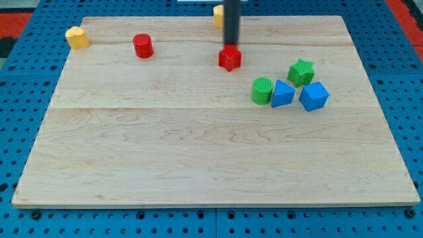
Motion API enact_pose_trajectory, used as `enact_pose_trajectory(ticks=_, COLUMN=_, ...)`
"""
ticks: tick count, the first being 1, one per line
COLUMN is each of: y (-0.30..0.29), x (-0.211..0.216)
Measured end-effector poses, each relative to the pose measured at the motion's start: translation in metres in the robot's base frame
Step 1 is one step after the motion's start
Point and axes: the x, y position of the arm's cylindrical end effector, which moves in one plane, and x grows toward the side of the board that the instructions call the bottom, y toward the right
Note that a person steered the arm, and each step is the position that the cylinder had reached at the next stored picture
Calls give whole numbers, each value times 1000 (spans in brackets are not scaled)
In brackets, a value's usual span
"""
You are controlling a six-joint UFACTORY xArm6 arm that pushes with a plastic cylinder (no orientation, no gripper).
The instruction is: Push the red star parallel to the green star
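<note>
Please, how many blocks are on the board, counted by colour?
Red: 2, the red star and the red cylinder
Green: 2, the green star and the green cylinder
Blue: 2
Yellow: 2
Total: 8

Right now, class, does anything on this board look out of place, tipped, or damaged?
Nothing stands out. Every block sits flat and whole on the board. My tip is at the red star's top edge, left of the green star.

my tip (230, 45) right at the red star's (229, 59) top edge, green star (301, 71) off to the view's right
</note>
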Motion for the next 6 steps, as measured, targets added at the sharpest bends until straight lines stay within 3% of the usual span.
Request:
enact_pose_trajectory(ticks=1, y=-7, x=7)
enact_pose_trajectory(ticks=2, y=-32, x=-21)
enact_pose_trajectory(ticks=4, y=-64, x=13)
enact_pose_trajectory(ticks=5, y=14, x=68)
enact_pose_trajectory(ticks=6, y=-56, x=77)
